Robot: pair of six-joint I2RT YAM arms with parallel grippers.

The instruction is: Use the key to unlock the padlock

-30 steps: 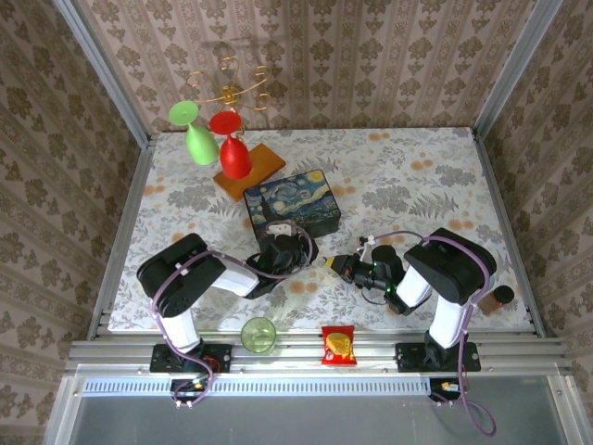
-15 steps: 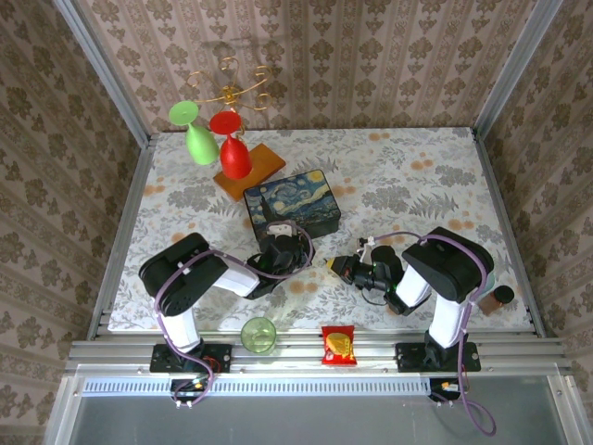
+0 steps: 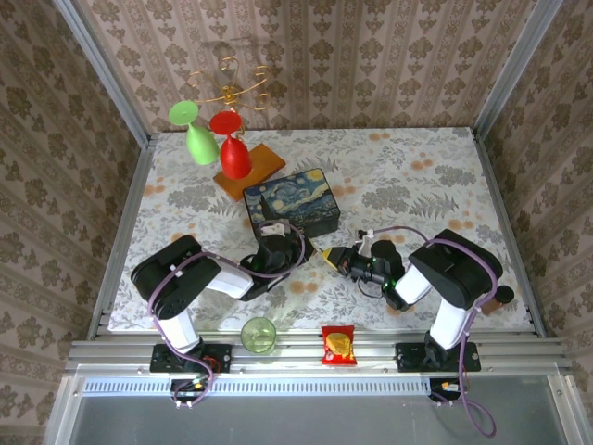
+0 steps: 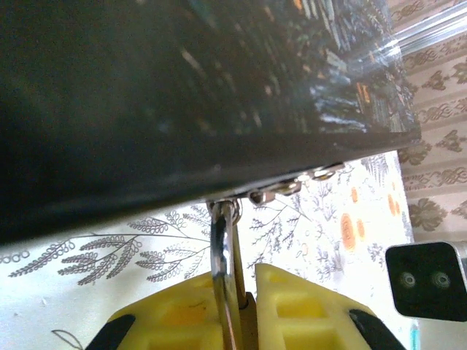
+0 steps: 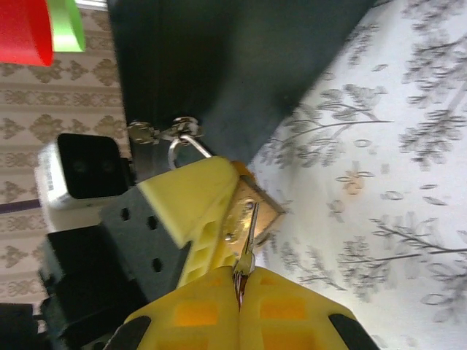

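**Two hands meet at padlock (image 5: 252, 208) on painted box (image 3: 295, 199)**

The right hand sits a little nearer the box's near corner than a second ago. The right hand (image 3: 334, 258) has edged up and leftward, while the left hand (image 3: 285, 248) has closed its grip.

The left hand's yellow ridged fingers (image 4: 182, 313) are clamped on the small brass padlock. Its silver U-shaped shackle rises between them and hooks through the metal latch (image 4: 292, 188) on the box front.

The right hand is pinched shut on the key (image 5: 246, 244), a thin shiny metal blade. Its tip touches the padlock's brass base, and whether it sits in the keyway cannot be told.

The box, lid down, is glossy and painted in swirling blue and yellow. It rests on the table (image 3: 417, 176), which is covered in a fern-and-flower print.

A translucent green cup (image 3: 258, 334) and a red-and-yellow snack packet (image 3: 338, 343) stand on the near rail. At the far side, a green glass (image 3: 196, 137) and a red glass (image 3: 232, 148) hang bowl-down from a curled gold wire rack (image 3: 227, 93) above an orange board (image 3: 250, 169).
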